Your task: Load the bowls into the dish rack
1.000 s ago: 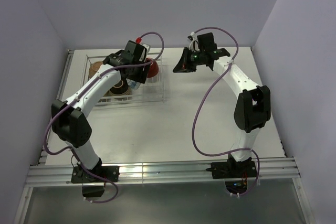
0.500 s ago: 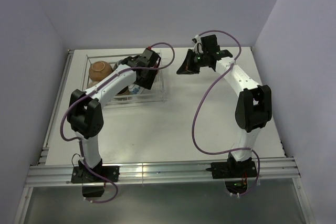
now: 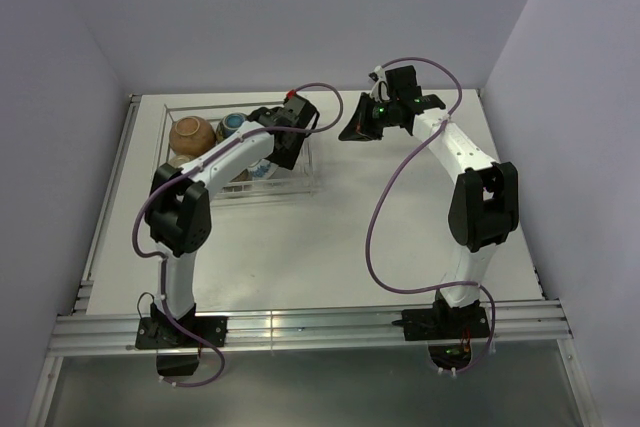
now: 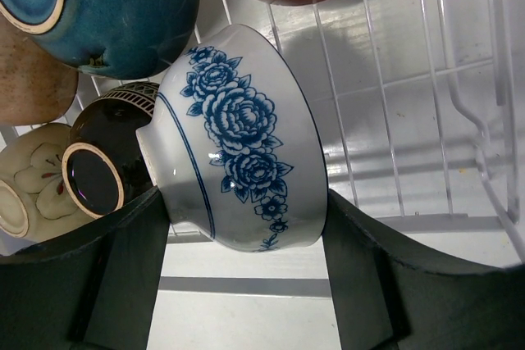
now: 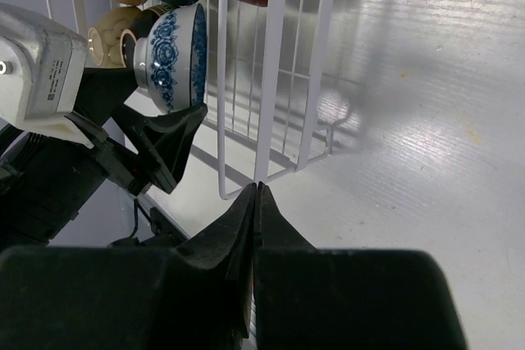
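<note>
Left wrist view: left gripper (image 4: 246,202) pinching the blue-and-white bowl (image 4: 238,145) across its sides, bowl tipped sideways
Bowl spot: over the dish rack (image 4: 385,79) grid, just beside the black bowl (image 4: 107,161)
Right gripper (image 5: 257,190): fingers pressed together, nothing in them, hanging near the rack

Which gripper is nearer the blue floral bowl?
Left. The left gripper has the blue floral bowl clamped between its fingers at the dish rack; the right gripper sits shut outside the rack, apart from the bowl.
</note>
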### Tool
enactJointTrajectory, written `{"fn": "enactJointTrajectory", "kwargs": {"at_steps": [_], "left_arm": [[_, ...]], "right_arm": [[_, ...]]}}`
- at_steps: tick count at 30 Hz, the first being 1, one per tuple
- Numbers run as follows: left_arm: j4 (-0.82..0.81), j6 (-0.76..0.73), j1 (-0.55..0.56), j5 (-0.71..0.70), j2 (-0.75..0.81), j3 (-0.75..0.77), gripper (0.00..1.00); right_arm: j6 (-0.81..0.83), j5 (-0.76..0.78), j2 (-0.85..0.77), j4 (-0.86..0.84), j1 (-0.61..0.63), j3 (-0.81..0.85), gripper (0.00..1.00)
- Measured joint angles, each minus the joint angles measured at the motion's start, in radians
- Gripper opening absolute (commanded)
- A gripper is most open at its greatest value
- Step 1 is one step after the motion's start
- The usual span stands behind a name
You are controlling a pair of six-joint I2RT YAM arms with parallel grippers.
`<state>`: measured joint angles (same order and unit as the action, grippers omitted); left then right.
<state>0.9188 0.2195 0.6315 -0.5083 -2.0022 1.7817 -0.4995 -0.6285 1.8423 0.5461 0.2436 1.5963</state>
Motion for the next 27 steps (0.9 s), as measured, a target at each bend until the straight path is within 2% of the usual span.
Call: {"fn": "enactJointTrajectory", "kwargs": {"at_steps": [3,13,18,19,22,27], "left_arm": [[0.006,0.005,0.002,-0.012,-0.010,0.010,0.22],[0.016,0.008,0.006,-0.018,-0.029,0.035,0.19],[0.022,0.006,0.021,-0.042,-0.044,0.042,0.23],[0.022,0.006,0.022,-0.046,-0.045,0.042,0.30],[0.029,0.007,0.024,-0.050,-0.054,0.050,0.35],[0.033,0.007,0.026,-0.053,-0.058,0.055,0.57]], "right_arm": [[0.000,0.000,0.000,0.000,0.000,0.000,0.00],[0.003,0.000,0.000,0.001,0.000,0.000,0.00],[0.003,0.000,0.000,0.001,-0.001,0.000,0.00],[0.003,0.000,0.000,0.001,0.000,0.000,0.00],[0.003,-0.001,0.000,0.001,-0.001,0.000,0.00],[0.003,-0.001,0.000,0.002,-0.001,0.000,0.00]]}}
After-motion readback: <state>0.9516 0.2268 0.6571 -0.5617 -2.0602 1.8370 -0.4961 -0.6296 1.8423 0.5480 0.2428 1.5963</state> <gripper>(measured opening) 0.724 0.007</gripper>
